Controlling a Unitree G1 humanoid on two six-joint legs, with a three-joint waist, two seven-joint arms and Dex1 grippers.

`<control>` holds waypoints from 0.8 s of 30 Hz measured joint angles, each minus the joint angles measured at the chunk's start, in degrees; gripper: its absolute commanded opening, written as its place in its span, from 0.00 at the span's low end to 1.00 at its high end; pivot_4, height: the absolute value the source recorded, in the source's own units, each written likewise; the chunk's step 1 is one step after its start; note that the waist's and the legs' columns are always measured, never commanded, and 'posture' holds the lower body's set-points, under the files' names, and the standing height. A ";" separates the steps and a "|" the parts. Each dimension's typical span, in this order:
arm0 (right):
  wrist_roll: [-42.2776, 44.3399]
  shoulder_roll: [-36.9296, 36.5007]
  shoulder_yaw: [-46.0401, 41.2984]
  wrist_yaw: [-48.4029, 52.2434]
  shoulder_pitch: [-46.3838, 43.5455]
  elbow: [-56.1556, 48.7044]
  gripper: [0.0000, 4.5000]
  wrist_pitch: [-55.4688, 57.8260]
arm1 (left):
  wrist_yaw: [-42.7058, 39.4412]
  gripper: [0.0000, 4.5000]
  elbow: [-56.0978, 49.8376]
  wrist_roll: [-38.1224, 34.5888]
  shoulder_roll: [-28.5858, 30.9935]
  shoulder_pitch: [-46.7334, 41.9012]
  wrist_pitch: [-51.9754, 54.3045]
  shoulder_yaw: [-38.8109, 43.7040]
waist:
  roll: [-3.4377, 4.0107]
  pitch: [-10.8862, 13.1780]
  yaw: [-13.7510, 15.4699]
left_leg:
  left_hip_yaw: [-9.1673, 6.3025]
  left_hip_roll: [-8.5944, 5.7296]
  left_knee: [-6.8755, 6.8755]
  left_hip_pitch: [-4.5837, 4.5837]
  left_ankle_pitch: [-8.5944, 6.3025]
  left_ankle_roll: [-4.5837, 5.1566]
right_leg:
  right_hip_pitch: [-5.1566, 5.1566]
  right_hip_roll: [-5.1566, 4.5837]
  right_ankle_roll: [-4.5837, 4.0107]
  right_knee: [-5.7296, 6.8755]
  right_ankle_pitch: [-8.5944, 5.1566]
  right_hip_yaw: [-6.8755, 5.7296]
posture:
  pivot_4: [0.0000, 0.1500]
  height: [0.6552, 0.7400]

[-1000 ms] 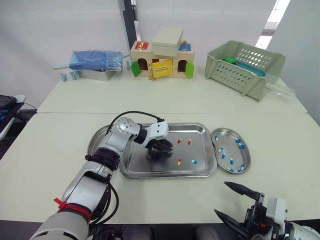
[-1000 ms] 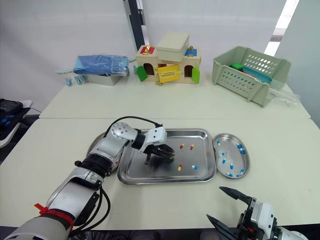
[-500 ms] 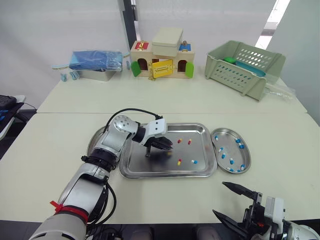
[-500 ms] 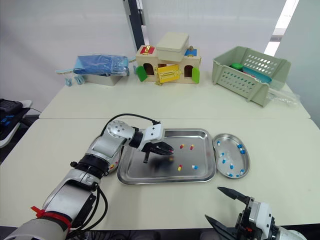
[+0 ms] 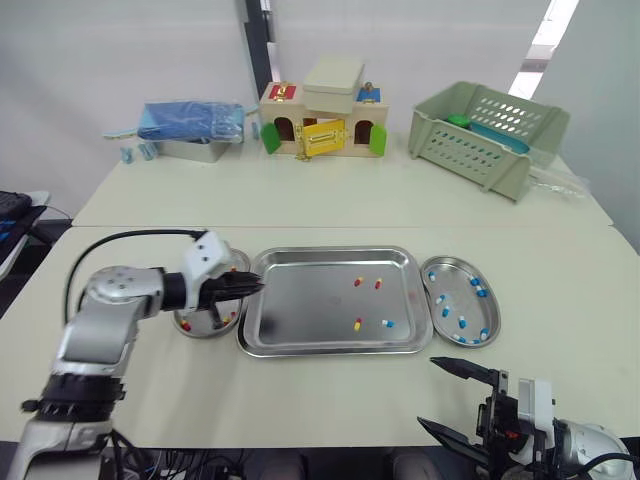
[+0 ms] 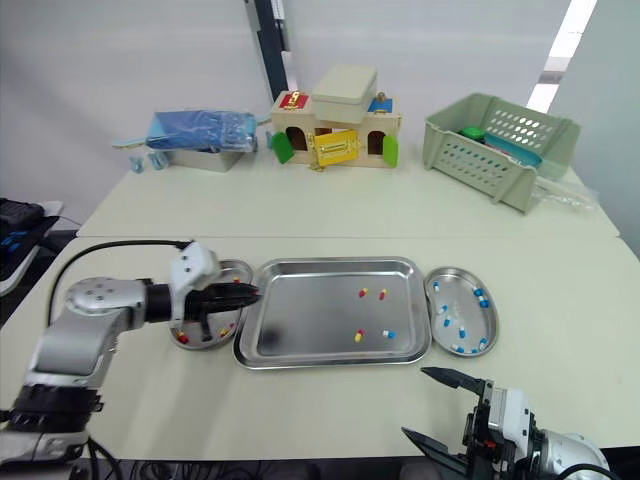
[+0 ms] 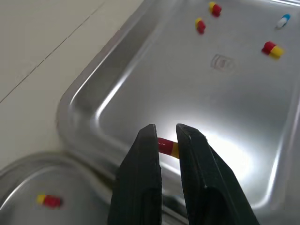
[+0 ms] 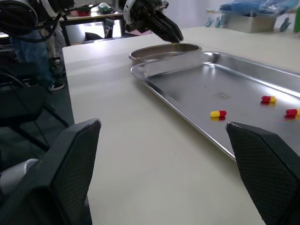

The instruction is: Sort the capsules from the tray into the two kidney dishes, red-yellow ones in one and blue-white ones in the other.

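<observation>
Step in hand, as I read it: you're mid-carry with 1 red-yellow capsule, tray to left dish, not released yet.

Left arm: elbow out to the left, forearm low and roughly level over the table, fingers pointing right toward the tray. Left gripper (image 5: pixel 252 288) is pinched narrow on the red-yellow capsule (image 7: pixel 167 146), which sits crosswise between the 2 fingertips. In the wrist view the held capsule hangs over the tray's left corner, just past the dish rim, not over the dish itself.

Left kidney dish (image 5: pixel 200 334) lies below the gripper body and touches or nearly touches the tray's left edge (can't tell which). It already has a few red-yellow ones in it.

Next move calls for: pull the tip back left until the capsule is clearly over the dish bowl, drop a little, then open the fingers. Release where you are now and it likely lands back in the tray or on the rim.

Tray (image 5: pixel 305 305) has 4 capsules loose toward its right half: 3 red-yellow, e.g. (image 5: pixel 358 282), and 1 blue-white capsule (image 5: pixel 388 323).

Right kidney dish (image 5: pixel 458 272), just beside the tray's right edge, holds several blue-white ones.

Right gripper (image 5: pixel 430 392) is spread wide and empty, low near the table's front edge, well apart from tray and dish.
</observation>
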 measured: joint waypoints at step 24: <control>1.50 -0.27 0.48 4.03 -5.96 4.76 1.00 2.19 | 9.90 0.68 -3.85 -3.59 2.40 8.14 3.47 4.89 | -0.04 -0.03 -0.27 | 0.04 0.00 -0.01 0.01 0.00 -0.01 | -0.13 0.02 -0.01 0.16 -0.01 0.06 | 1.00 1.00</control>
